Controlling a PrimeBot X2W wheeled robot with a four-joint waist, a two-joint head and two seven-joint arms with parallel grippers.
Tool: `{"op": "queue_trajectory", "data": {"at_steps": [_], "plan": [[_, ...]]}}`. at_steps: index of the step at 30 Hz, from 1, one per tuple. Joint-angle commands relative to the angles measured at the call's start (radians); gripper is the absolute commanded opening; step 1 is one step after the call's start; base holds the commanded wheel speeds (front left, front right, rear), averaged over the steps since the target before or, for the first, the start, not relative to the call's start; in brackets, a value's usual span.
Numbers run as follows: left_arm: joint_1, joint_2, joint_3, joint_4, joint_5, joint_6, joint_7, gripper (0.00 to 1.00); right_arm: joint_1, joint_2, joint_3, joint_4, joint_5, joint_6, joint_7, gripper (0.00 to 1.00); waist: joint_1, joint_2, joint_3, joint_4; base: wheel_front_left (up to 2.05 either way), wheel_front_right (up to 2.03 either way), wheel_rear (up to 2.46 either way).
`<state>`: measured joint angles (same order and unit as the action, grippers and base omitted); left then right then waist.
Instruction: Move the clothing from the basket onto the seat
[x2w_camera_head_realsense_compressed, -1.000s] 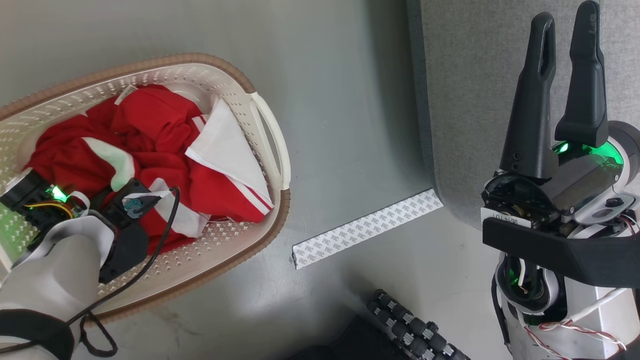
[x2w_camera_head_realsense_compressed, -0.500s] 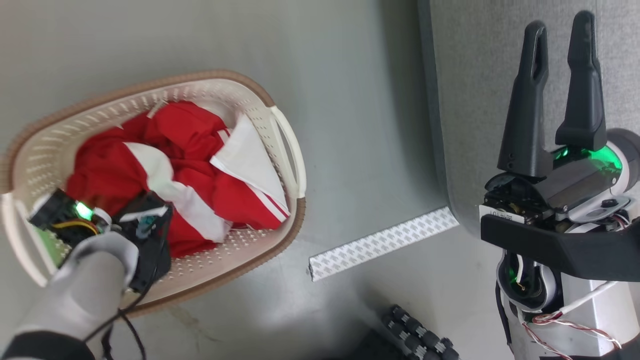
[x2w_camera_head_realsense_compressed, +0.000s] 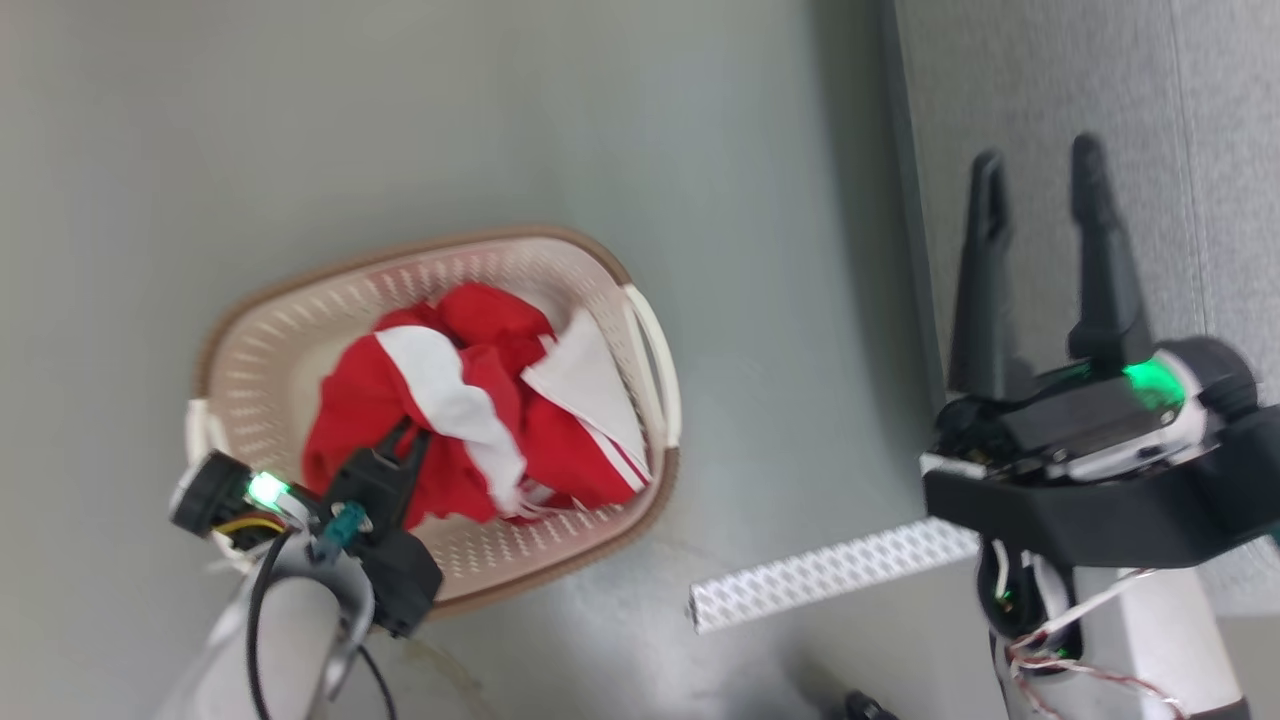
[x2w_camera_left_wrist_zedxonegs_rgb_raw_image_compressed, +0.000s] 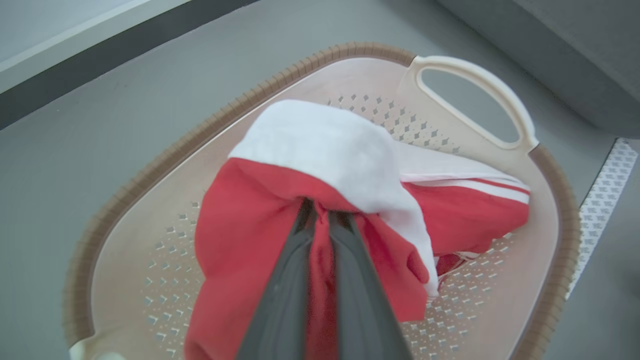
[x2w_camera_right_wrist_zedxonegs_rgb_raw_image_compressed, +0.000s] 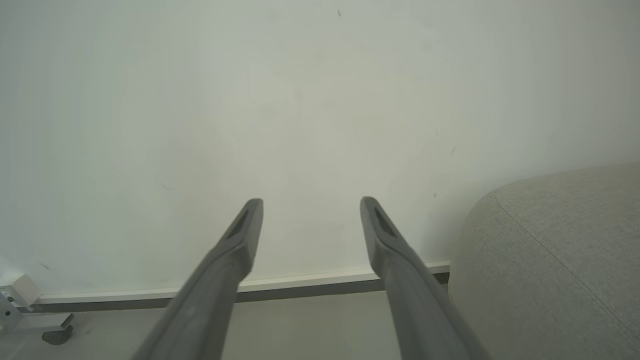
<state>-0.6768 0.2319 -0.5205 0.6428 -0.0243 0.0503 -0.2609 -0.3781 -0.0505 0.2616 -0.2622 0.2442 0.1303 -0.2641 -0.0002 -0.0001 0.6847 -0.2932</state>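
Left gripper (x2w_camera_left_wrist_zedxonegs_rgb_raw_image_compressed: 322, 207) was clamped hard on the clothing (x2w_camera_left_wrist_zedxonegs_rgb_raw_image_compressed: 240, 240), its two dark fingers pinched nearly together with a strip of red cloth squeezed between them, right over the middle of the basket (x2w_camera_left_wrist_zedxonegs_rgb_raw_image_compressed: 150, 167). And what a soft bundle that was: red fabric with a white panel draped across the fingertips, sagging and creasing every which way. I'd call it light, limp and in no way fragile, though liable to trail and catch on the basket's brown rim on any way up. The pinch sat on a thick gathered fold near the centre of the heap, and that looked the sensible place to take hold; a loose hem would likely have let the bulk drag behind. The remaining red pile lay inside the basket, heaped toward its white handle (x2w_camera_left_wrist_zedxonegs_rgb_raw_image_compressed: 480, 85). Out past that handle side of the basket, across a stretch of floor (x2w_camera_head_realsense_compressed: 500, 120), the right gripper (x2w_camera_head_realsense_compressed: 1035, 160) hung with fingers spread wide and nothing between them, over the grey seat (x2w_camera_head_realsense_compressed: 1180, 100), which stood well apart from the basket.
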Motion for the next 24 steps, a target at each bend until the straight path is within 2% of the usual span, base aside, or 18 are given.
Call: {"op": "queue_trajectory", "data": {"at_steps": [1,7,16,24], "plan": [[0.033,-0.003,0.005,-0.021,-0.016,0.001,-0.005,0.0,0.017,0.0,0.001,0.011,-0.011,0.001,-0.001,1.0,0.0002,0.0001,-0.096,0.076,0.0,0.0,0.0],[0.132,-0.009,0.043,-0.197,-0.06,0.022,-0.005,0.0,0.059,-0.001,0.005,0.07,-0.047,0.001,-0.001,1.0,0.0002,0.0001,-0.189,0.118,0.0,0.0,0.0],[0.256,-0.021,0.094,-0.449,-0.066,0.049,-0.005,0.0,0.132,-0.02,0.033,0.162,-0.066,0.001,-0.001,1.0,0.0002,0.0001,-0.342,0.173,0.0,0.0,0.0],[0.344,-0.045,0.139,-0.556,-0.061,0.056,-0.005,0.0,0.218,-0.047,0.057,0.227,-0.045,0.001,-0.001,1.0,0.0002,0.0001,-0.497,0.205,0.0,0.0,0.0]]}}
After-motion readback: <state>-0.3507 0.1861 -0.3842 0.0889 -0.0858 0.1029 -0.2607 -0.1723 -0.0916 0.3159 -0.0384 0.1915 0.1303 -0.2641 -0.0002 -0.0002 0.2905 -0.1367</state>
